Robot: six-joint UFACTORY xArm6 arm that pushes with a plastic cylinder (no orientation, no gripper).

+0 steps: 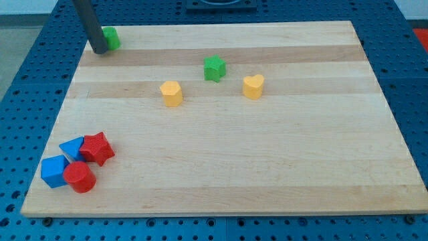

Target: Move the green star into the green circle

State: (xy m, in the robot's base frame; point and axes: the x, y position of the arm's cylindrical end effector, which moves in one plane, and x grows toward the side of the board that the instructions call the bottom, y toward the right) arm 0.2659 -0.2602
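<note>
The green star lies on the wooden board at the upper middle. The green circle block sits at the board's top left corner, partly hidden behind the rod. My tip is at the top left corner, touching or just left of the green circle, far to the left of the green star.
A yellow block lies left and below the green star. A yellow heart lies to its right. At the bottom left are a red star, a red cylinder and two blue blocks.
</note>
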